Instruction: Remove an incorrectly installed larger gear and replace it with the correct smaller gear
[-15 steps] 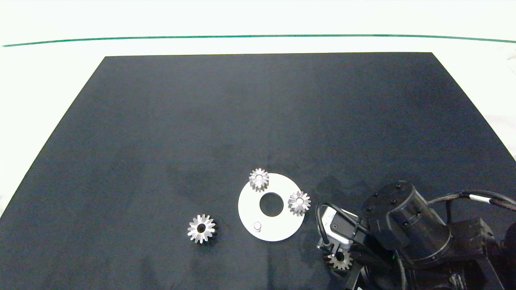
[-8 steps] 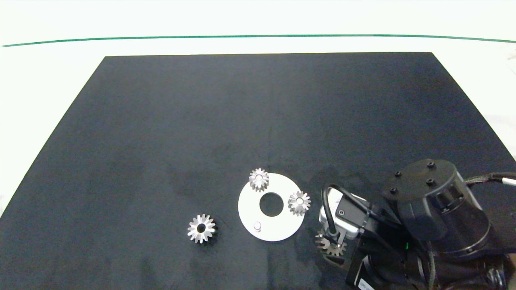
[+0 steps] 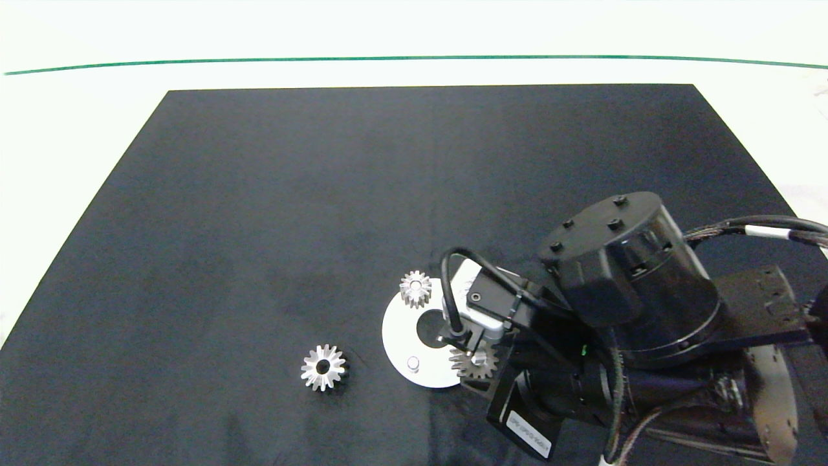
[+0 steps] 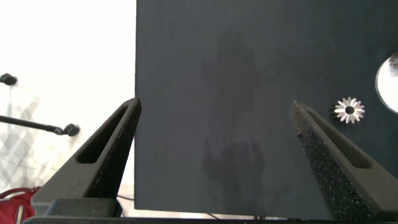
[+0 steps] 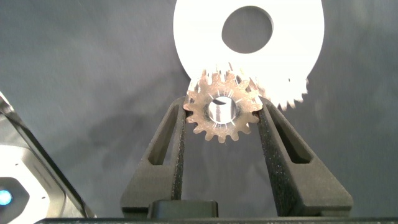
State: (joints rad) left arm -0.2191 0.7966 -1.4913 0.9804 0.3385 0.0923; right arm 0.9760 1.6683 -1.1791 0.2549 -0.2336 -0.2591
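My right gripper (image 3: 477,362) is shut on the smaller gear (image 3: 475,361), a silvery gear with short blunt teeth, and holds it over the near right rim of the white disc (image 3: 398,336). The right wrist view shows that gear (image 5: 222,113) clamped between both fingers (image 5: 177,134), just in front of the disc (image 5: 199,37). The larger gear (image 3: 323,367), star-like with long teeth, lies flat on the black mat left of the disc. It also shows far off in the left wrist view as a small star-like gear (image 4: 349,109). My left gripper (image 4: 214,106) hangs open over the mat's left edge.
One small gear (image 3: 415,288) sits on the disc's far rim. A bare peg (image 3: 413,364) stands on its near rim. Another small gear (image 5: 287,93) shows just behind the held one in the right wrist view. The black mat (image 3: 259,194) stretches far and left.
My right arm has moved up and to the left, carrying the smaller gear from the mat's near right area to the disc's right rim. It now covers the gear on that side.
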